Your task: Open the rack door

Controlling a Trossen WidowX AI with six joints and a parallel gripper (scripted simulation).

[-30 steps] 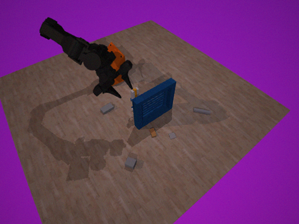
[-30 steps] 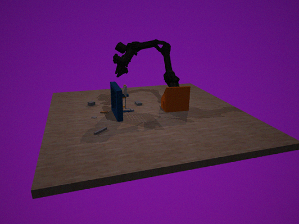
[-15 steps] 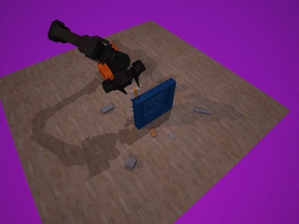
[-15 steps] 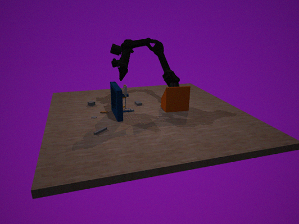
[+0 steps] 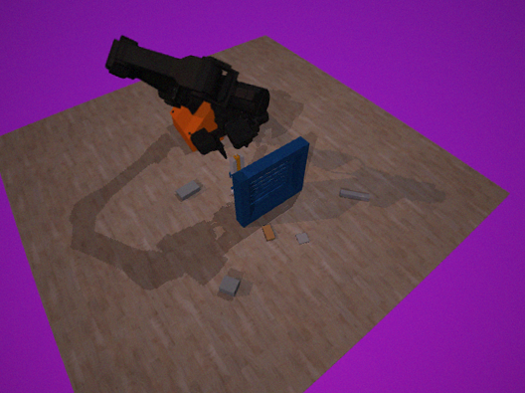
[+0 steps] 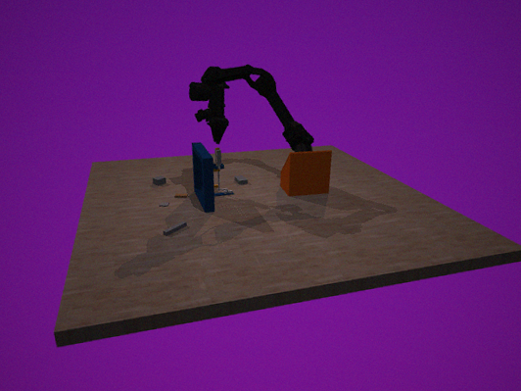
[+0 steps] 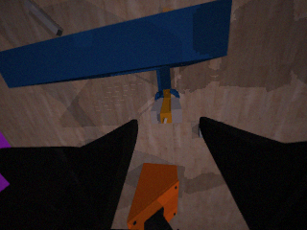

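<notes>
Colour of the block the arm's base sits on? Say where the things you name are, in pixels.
Orange (image 5: 185, 124) (image 6: 306, 173) (image 7: 155, 184); clearest in the exterior view.

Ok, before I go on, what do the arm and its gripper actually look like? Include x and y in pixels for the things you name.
The arm (image 5: 155, 64) (image 6: 279, 102) is matte black throughout, with chunky joints. The gripper (image 5: 232, 153) (image 6: 217, 142) (image 7: 168, 122) is black too, its two fingers wedge-shaped and narrowing to pointed tips. I can't make out cables or markings on either.
</notes>
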